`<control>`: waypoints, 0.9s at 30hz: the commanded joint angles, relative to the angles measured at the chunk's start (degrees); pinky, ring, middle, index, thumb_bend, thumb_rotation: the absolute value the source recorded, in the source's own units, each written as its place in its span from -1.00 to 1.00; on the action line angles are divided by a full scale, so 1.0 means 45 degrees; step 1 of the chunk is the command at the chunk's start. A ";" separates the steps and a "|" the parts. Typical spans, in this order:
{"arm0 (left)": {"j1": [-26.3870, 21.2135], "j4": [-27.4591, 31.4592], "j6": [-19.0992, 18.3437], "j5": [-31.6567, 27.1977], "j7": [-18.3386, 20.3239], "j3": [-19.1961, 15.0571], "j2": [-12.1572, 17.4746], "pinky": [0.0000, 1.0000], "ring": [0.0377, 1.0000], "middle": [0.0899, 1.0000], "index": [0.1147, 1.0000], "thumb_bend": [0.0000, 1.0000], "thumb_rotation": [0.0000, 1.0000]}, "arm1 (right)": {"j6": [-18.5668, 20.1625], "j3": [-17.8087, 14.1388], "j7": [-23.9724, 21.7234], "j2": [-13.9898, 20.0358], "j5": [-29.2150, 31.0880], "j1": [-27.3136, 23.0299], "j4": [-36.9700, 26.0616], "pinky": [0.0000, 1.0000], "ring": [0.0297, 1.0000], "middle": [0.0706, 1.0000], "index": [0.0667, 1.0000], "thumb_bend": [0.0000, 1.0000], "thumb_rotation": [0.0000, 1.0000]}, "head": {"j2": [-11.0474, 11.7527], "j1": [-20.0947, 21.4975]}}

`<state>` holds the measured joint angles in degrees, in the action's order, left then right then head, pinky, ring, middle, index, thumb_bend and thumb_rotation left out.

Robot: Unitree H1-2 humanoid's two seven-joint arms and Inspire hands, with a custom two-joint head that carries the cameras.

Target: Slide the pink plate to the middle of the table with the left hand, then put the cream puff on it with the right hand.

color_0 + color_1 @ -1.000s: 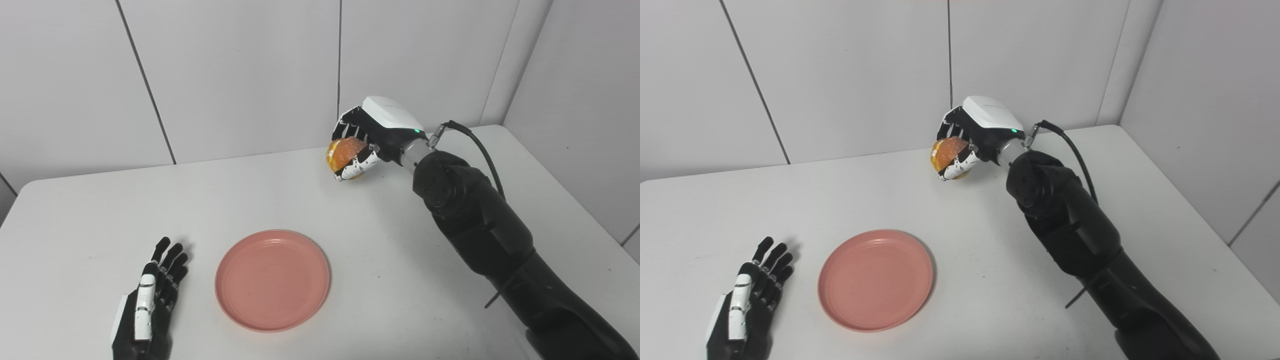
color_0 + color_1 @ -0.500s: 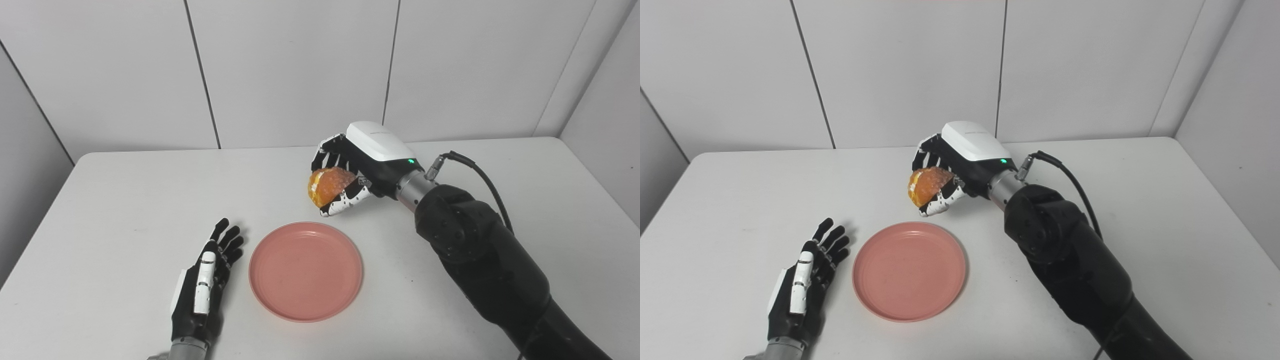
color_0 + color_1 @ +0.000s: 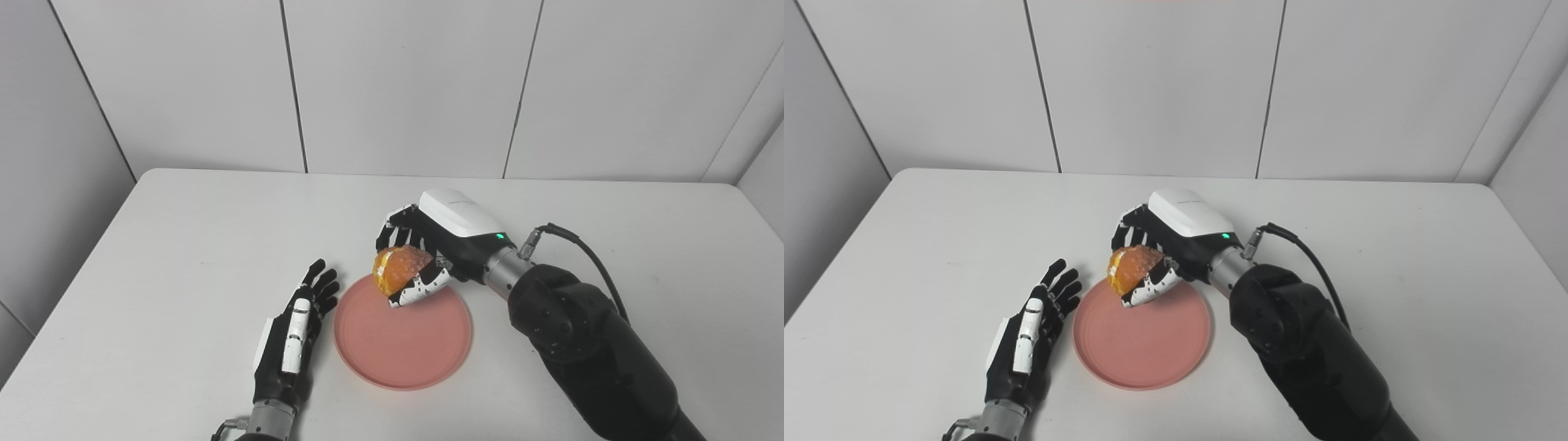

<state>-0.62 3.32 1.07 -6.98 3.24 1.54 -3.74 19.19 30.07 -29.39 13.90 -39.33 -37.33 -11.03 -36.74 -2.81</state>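
A pink plate [image 3: 404, 343] lies flat near the middle of the white table [image 3: 184, 245]. My right hand [image 3: 429, 251] is shut on the golden cream puff [image 3: 398, 272] and holds it in the air over the plate's far edge. Just left of the plate, my left hand [image 3: 294, 334] rests on the table with its fingers apart and nothing in it. Its fingertips lie close to the plate's rim; I cannot tell whether they touch it. In the right eye view the cream puff [image 3: 1130, 266] hangs above the same plate [image 3: 1142, 343].
Grey wall panels [image 3: 398, 79] close off the table's far side and both ends. A black cable [image 3: 582, 251] loops off the right wrist. Bare tabletop lies to the right of the arm and at the far left.
The camera has swung, shifting the whole picture. My right hand has carried the cream puff from near the back wall down and toward me, over the plate's far edge. The left hand stays beside the plate.
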 commanded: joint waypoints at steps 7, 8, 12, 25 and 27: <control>0.0157 0.0016 0.0062 0.0192 -0.0175 0.0122 -0.0189 0.82 0.79 0.78 0.76 -0.14 1.00 | -0.1017 0.0472 0.0357 -0.0262 -0.0435 -0.0036 0.0989 -0.32 -0.22 -0.21 -0.02 0.05 -1.00 | -0.0194 -0.0150; 0.0154 0.0027 0.0041 0.0179 -0.0173 0.0118 -0.0197 0.82 0.80 0.79 0.76 -0.14 1.00 | -0.1064 0.0489 0.0378 -0.0287 -0.0461 -0.0021 0.1076 -0.31 -0.20 -0.20 -0.03 0.05 -1.00 | -0.0214 -0.0155; 0.0152 0.0116 -0.0016 0.0166 -0.0137 0.0147 -0.0191 0.83 0.80 0.80 0.78 -0.12 1.00 | -0.1367 0.0686 0.0529 -0.0433 -0.0835 -0.0012 0.1843 -0.28 -0.19 -0.20 -0.02 0.05 -1.00 | -0.0291 -0.0168; 0.0097 0.0184 -0.0171 0.0071 -0.0127 0.0118 -0.0174 0.83 0.80 0.80 0.77 -0.09 1.00 | -0.1346 0.0969 0.0482 -0.0508 -0.1570 0.0145 0.2486 -0.39 -0.26 -0.23 0.01 0.04 -0.99 | -0.0428 -0.0163; 0.0103 0.0240 -0.0207 0.0086 -0.0159 0.0121 -0.0203 0.83 0.80 0.79 0.77 -0.10 1.00 | -0.1275 0.0998 0.0370 -0.0470 -0.1650 0.0210 0.2369 -0.48 -0.36 -0.15 -0.07 0.06 -0.99 | -0.0446 -0.0160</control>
<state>-0.58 3.64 0.94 -6.49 2.64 1.89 -4.25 14.96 34.87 -28.49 12.05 -46.01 -35.41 1.40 -38.76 -3.52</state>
